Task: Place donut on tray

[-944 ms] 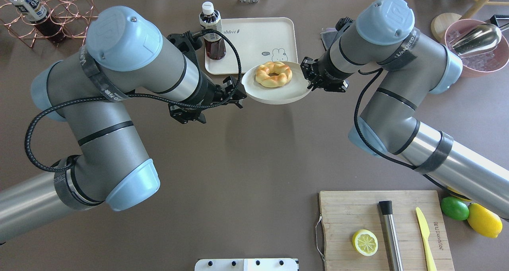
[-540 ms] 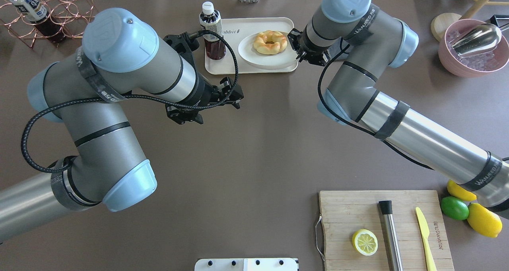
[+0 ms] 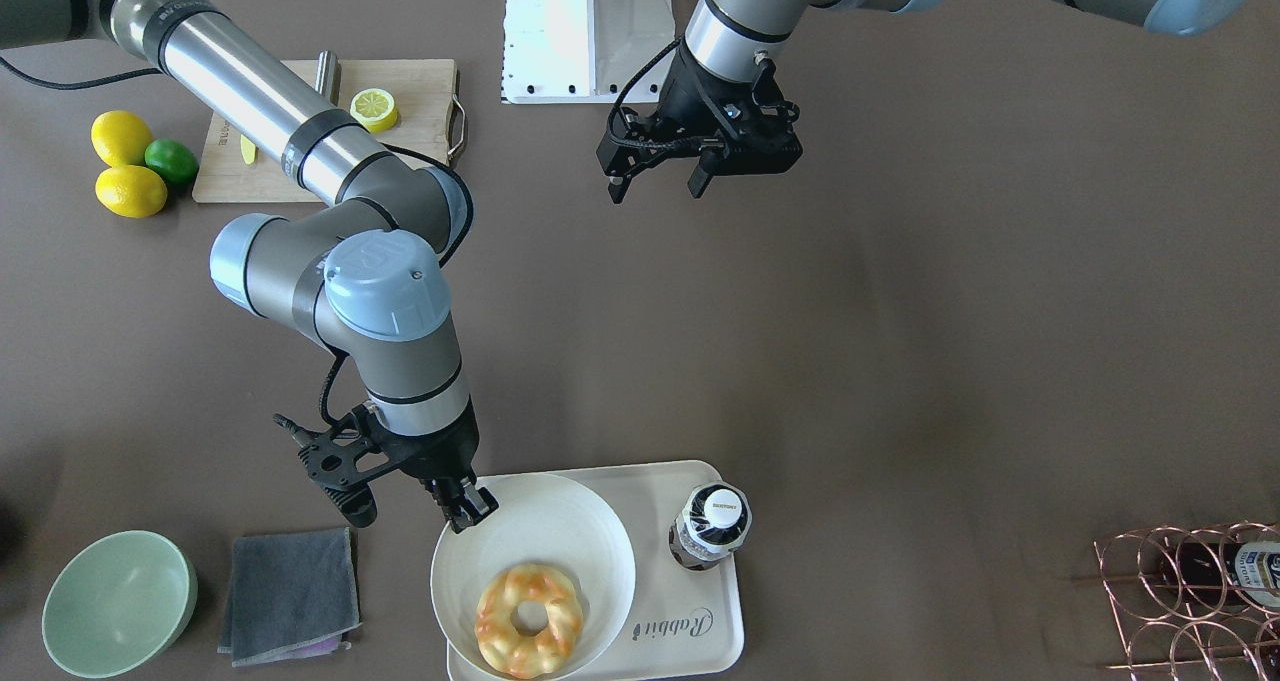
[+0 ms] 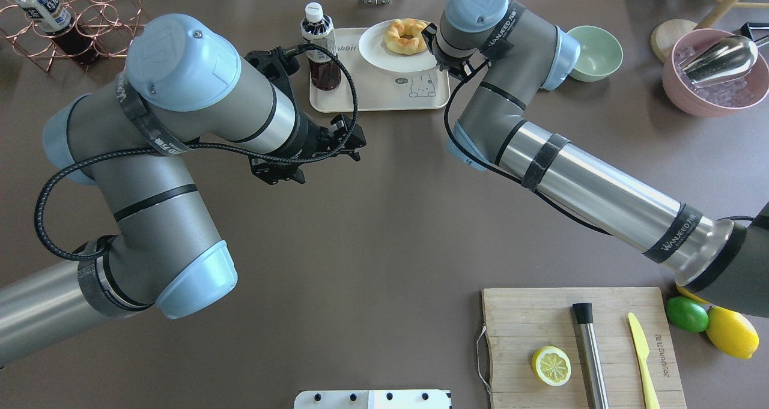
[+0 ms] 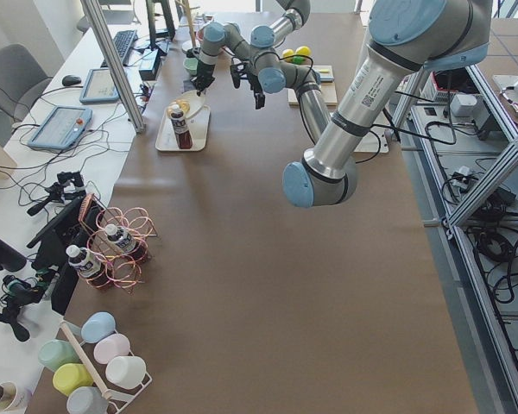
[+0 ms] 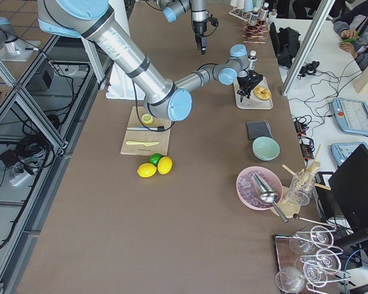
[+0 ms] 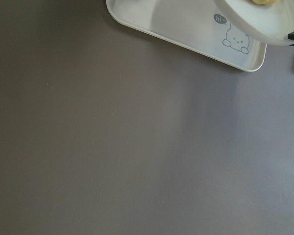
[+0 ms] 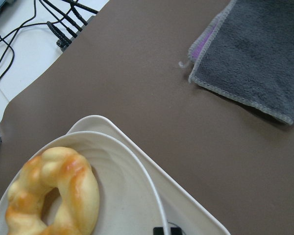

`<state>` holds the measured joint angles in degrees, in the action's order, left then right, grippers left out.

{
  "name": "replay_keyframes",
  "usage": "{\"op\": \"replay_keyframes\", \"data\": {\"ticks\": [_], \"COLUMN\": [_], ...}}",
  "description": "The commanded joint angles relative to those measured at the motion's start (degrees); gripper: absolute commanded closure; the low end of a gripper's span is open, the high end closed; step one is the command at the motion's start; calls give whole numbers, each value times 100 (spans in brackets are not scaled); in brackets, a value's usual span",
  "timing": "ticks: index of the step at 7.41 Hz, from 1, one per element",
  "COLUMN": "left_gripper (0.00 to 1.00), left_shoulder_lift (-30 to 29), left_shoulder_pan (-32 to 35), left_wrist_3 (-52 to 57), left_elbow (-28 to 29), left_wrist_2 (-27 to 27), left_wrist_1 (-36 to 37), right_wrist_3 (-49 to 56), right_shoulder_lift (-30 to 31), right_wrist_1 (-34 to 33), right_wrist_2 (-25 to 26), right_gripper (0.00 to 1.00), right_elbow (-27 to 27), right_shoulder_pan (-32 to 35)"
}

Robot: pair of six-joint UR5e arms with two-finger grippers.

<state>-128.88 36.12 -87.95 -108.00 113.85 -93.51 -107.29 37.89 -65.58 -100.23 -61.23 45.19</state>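
Note:
The donut [image 4: 407,35] is a golden braided ring lying on a round white plate [image 4: 390,57]. My right gripper [image 4: 434,41] is shut on the plate's rim and holds it over the far half of the cream Rabbit tray [image 4: 384,93]. In the front-facing view the gripper [image 3: 466,509] pinches the plate [image 3: 540,531], the donut [image 3: 527,621] sits over the tray [image 3: 700,621]. The right wrist view shows the donut [image 8: 54,196]. I cannot tell whether the plate rests on the tray. My left gripper [image 3: 655,179] is open and empty, above bare table near the tray.
A dark drink bottle [image 4: 318,42] stands on the tray's left part. A green bowl [image 4: 595,51] and a grey cloth [image 3: 290,591] lie right of the tray. A cutting board [image 4: 580,346] with a lemon half is near the robot, a pink bowl [image 4: 715,72] far right.
My right arm has carried the plate with the donut away from the robot, from the table in front of the tray to over its far half. The left arm barely moved.

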Motion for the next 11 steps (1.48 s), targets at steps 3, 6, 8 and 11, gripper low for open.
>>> {"op": "replay_keyframes", "data": {"ticks": [3,6,8,11], "left_gripper": [3,3,2,2], "left_shoulder_lift": [-6,3,3,475], "left_shoulder_pan": [17,26,131,404], "left_wrist_3": [15,-20,-20,547], "left_elbow": [16,-19,-28,-447], "left_wrist_2": [-108,-108,-82,-38], "left_wrist_1": [8,17,43,228], "right_wrist_3": [-494,-398,635,3360], "right_shoulder_lift": [-273,-299,-82,1355], "right_wrist_1": [221,318,300,133], "right_wrist_2": [513,453,-240,-1760], "right_gripper": [82,0,0,0], "right_elbow": [472,419,18,-1177], "right_shoulder_pan": [-371,-179,111,1067]}}
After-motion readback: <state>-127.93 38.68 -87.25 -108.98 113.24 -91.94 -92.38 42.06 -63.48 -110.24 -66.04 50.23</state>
